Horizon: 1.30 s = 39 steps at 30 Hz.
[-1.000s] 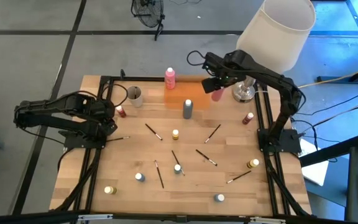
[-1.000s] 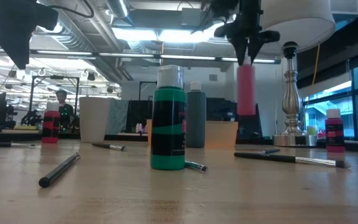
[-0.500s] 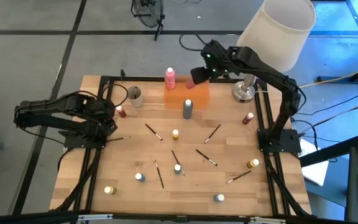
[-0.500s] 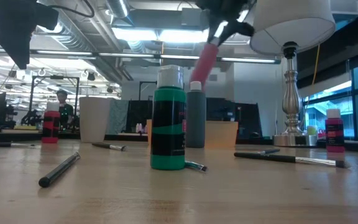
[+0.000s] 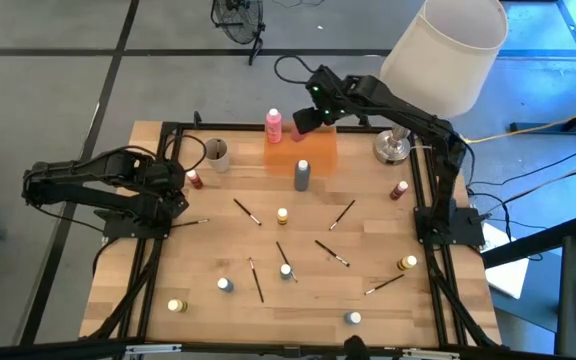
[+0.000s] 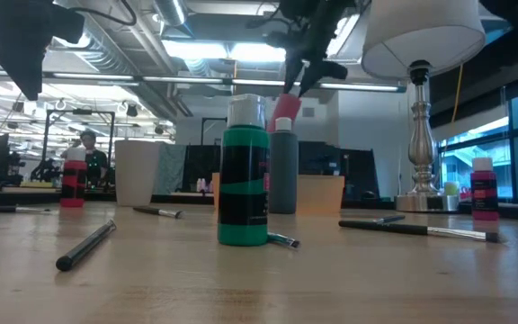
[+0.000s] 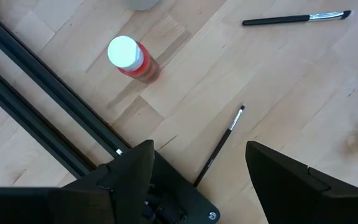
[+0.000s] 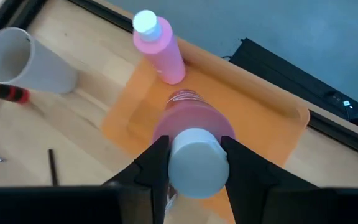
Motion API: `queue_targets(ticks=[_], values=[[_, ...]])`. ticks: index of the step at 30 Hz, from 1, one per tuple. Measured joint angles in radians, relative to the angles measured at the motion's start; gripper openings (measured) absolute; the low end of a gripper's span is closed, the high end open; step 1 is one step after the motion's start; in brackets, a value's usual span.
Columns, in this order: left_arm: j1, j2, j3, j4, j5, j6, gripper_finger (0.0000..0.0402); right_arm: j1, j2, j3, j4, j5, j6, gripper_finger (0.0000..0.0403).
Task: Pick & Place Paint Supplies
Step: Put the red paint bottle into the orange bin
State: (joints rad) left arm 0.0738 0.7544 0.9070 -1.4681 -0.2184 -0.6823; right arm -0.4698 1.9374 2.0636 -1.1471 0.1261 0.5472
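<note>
High view: right pincer (image 5: 302, 120) is up over the back of the bench (image 5: 218, 240), above the orange tray (image 5: 320, 155), fingers clamped on a held pink bottle (image 5: 299, 121) tilted toward the second pink bottle (image 5: 273, 125), which stands at the tray's back left corner. Grey bottle (image 5: 301, 174) stands at the tray's front edge. Left pincer (image 5: 180, 192) waits well above the bench at the left side, near the red pot (image 5: 195, 179) and beige cup (image 5: 216, 154). Brushes and small pots are scattered over the middle and front of the bench. Low view: held pink bottle (image 6: 286, 106) hangs tilted in the air from the right pincer (image 6: 300, 81), above the grey bottle (image 6: 283, 171); a green bottle (image 6: 244, 173) stands nearest the camera. Left wrist view: left pincer (image 7: 199, 177) spread wide, holding nothing; a thin brush (image 7: 219, 146) lies between the fingers' line, red pot (image 7: 131, 58) farther off. Right wrist view: right pincer (image 8: 193, 171) closed on both sides of the held pink bottle (image 8: 193, 134) just under its white cap, tray (image 8: 253, 118) below, second pink bottle (image 8: 159, 48) upright beyond, cup (image 8: 23, 61) off the tray.
</note>
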Motion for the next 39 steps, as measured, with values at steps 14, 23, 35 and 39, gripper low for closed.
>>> queue_targets(ticks=[14, 23, 35, 39], values=[[0.0, 0.0, 0.0, -0.002, -0.015, -0.011, 0.0251, -0.088, 0.087, 0.0, -0.031, 0.001, -0.041, 0.0123], [0.0, 0.0, 0.0, 0.0, -0.019, -0.011, 0.0251, -0.122, 0.113, 0.0, -0.056, 0.008, -0.062, 0.0122], [0.0, 0.0, 0.0, 0.001, -0.024, -0.011, 0.0251, -0.153, 0.164, 0.0, -0.091, 0.021, -0.082, 0.0122], [0.0, 0.0, 0.0, 0.002, -0.028, -0.003, 0.0251, -0.155, 0.167, 0.0, -0.096, 0.031, -0.085, 0.0123]])
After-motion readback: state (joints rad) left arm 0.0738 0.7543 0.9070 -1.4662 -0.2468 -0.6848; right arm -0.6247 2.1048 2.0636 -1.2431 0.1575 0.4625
